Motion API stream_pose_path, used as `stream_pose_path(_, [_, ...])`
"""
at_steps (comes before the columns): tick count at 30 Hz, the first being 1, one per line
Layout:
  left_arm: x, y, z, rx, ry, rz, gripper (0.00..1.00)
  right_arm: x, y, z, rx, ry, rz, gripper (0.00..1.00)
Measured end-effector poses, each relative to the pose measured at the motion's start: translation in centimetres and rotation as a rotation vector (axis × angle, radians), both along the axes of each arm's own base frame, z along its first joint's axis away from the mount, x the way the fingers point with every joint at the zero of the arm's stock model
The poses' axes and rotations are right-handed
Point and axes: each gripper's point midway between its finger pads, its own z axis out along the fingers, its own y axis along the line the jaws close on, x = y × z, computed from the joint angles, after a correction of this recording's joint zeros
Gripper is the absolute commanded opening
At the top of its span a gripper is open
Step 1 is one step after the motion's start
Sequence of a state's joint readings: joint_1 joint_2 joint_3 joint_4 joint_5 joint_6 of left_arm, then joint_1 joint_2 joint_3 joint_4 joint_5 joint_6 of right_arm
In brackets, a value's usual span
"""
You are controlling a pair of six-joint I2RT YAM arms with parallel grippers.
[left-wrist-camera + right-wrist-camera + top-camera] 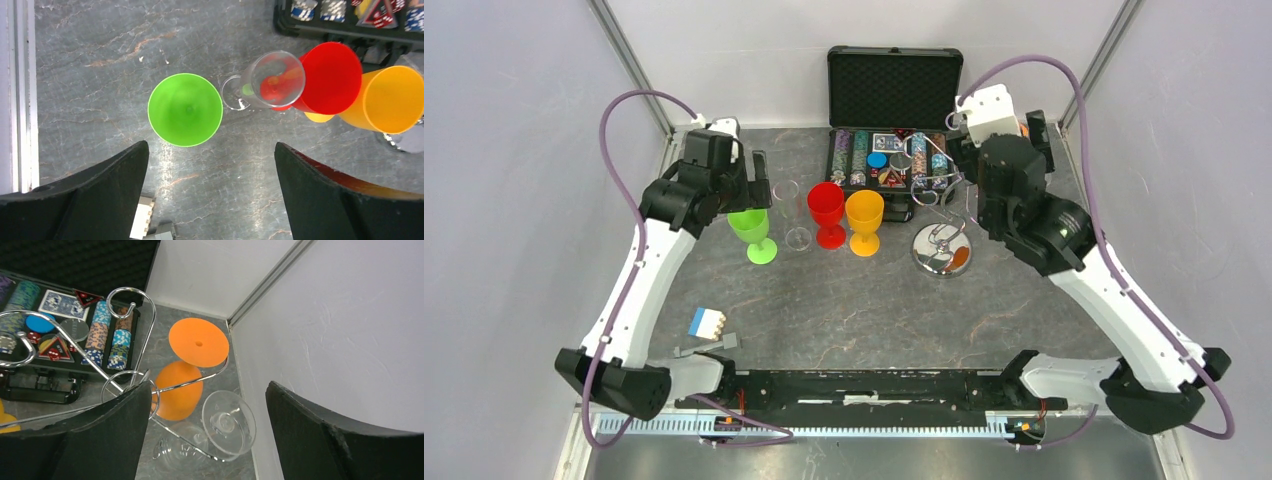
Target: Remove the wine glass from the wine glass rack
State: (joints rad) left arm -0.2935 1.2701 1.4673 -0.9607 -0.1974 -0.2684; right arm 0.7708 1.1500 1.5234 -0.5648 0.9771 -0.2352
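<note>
The wine glass rack (pixel 941 250) stands right of centre on its shiny disc base. In the right wrist view two glasses hang upside down from its wire arms (pixel 188 380): a clear wine glass (pixel 228 422) and an orange one (pixel 198 342). My right gripper (pixel 209 386) is open above the clear glass's foot and touches nothing. A green glass (pixel 185 110) stands upright on the table just ahead of my open left gripper (pixel 211 146), free of its fingers. Beside it stand a clear glass (pixel 792 215), a red glass (pixel 828 213) and a yellow-orange glass (pixel 864 220).
An open black case of poker chips (pixel 894 120) sits behind the glasses and the rack. The right wall (pixel 325 330) runs close beside the hanging glasses. Small white and grey blocks (pixel 707 322) lie near the left arm's base.
</note>
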Motion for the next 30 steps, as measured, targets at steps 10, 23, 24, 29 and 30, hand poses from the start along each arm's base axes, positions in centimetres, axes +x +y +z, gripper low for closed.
stream_pose_path(10, [-1.1, -0.6, 2.3, -0.07, -0.108, -0.037, 1.0, 3.6, -4.2, -0.4, 0.131, 0.066, -0.039, 0.89])
stream_pose_path(23, [-1.8, -3.1, -1.1, -0.161, -0.068, -0.151, 1.0, 2.5, -14.9, -5.4, 0.579, 0.014, -0.244, 0.91])
stream_pose_path(24, [-1.8, -3.3, -1.2, -0.167, -0.066, -0.159, 1.0, 2.3, -14.7, -6.0, 0.618, 0.018, -0.232, 0.91])
stream_pose_path(29, [-1.9, -3.9, -1.2, -0.189, -0.071, -0.184, 1.0, 1.8, -13.0, -7.2, 0.814, -0.024, -0.127, 0.89])
stream_pose_path(30, [-2.0, -3.9, -1.3, -0.193, -0.071, -0.188, 1.0, 1.7, -12.5, -7.2, 0.846, -0.034, -0.104, 0.88])
